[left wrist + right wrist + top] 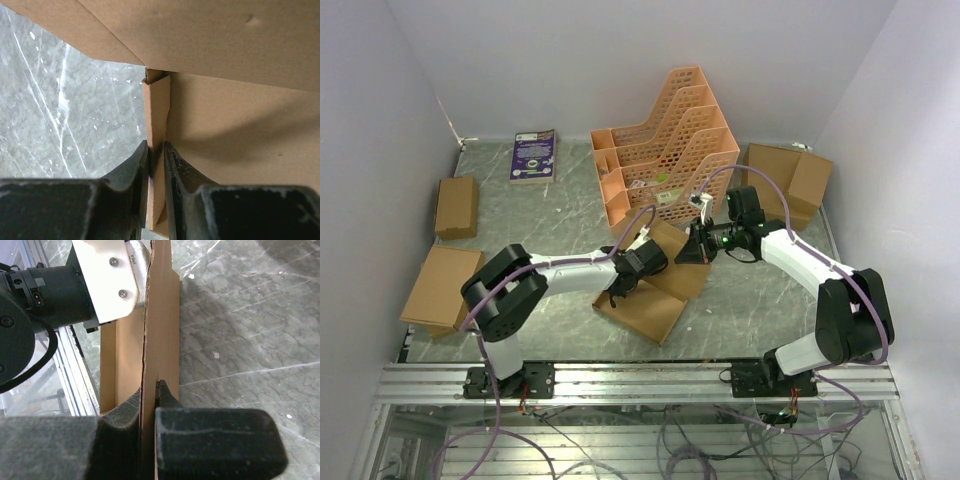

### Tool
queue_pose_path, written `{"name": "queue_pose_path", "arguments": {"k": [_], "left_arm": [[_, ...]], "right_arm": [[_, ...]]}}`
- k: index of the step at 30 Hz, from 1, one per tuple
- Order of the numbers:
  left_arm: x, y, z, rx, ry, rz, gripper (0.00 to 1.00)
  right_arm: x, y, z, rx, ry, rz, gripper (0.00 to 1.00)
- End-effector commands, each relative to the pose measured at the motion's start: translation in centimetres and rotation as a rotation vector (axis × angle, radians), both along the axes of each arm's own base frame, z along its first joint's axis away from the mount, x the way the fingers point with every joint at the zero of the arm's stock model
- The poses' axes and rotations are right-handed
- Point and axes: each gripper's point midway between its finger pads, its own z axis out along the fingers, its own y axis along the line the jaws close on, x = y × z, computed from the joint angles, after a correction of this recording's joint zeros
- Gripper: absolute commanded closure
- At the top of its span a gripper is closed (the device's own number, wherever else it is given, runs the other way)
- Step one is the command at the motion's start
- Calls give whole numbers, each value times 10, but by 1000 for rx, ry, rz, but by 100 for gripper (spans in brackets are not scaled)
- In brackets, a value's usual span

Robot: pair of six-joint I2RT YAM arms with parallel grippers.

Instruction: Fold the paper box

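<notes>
Light, creasable box (pixel 650 305): right gripper (pixel 149 395) clamps a thin panel (pixel 162 315), left gripper (pixel 156 157) pinches the doubled wall (pixel 156 115) ahead (stiffest hold).

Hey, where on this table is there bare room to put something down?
Bare table lies between the small box and the rack, behind the left arm, and at the front right between the paper box and the right arm. Crowded: the centre, where both arms meet at the paper box before the rack.
</notes>
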Motion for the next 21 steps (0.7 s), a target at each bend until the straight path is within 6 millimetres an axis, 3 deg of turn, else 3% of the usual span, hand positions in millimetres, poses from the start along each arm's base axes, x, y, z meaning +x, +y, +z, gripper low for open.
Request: {"name": "queue_pose_path", "arguments": {"k": [1,9,21], "left_arm": [[-20,0,-9,-62,98,16,74],[-21,3,5,-118,101,34,71],[-32,18,2,-113,111,83,63]], "right_arm": [[14,14,46,116,-172,65,100],[17,10,41,87,-184,52,100],[24,6,37,45,-203,19,100]]}}
